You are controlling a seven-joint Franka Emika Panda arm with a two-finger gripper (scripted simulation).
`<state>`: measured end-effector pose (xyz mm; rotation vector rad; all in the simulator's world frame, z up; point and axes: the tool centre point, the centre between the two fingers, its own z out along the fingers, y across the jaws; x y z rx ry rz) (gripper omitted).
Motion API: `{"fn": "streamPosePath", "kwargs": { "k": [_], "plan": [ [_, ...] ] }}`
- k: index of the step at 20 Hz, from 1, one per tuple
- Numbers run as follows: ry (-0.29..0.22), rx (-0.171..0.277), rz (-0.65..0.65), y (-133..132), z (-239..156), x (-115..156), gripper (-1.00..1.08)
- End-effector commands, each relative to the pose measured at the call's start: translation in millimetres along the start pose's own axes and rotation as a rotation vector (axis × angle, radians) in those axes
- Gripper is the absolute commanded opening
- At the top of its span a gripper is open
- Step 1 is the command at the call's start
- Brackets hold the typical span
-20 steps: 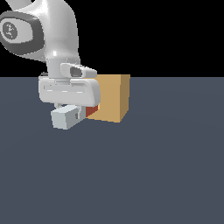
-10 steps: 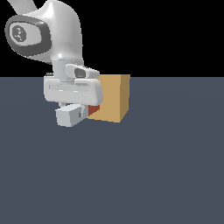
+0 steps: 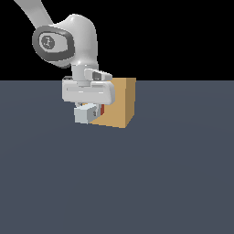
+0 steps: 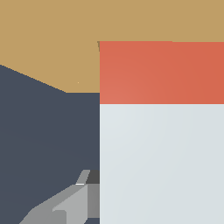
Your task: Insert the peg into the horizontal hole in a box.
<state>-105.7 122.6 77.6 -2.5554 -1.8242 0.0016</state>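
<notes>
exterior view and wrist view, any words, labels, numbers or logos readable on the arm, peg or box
No readable text in either view.
Arm: a small pale mark on the round dark joint cap, too blurred to read.
Box: plain tan, no label.
Peg: plain red-orange and white-grey, no marking.

We see the tan box (image 3: 119, 103) resting upright; the peg (image 4: 162, 131) lies level, its red-orange end at the box's face on the exterior view's left.

Red-orange and pale-grey peg (image 4: 162, 131), tan box (image 3: 119, 103)
</notes>
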Motion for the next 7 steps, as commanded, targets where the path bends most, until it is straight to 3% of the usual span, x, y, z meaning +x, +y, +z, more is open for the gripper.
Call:
{"fn": "streamPosePath", "kwargs": {
  "k": [1,7],
  "plan": [
    [0.003,-0.005,0.002,1.9,-2.4,13.4,-1.0],
    [0.003,-0.005,0.002,3.5,-2.6,22.4,-1.0]
  ]
}}
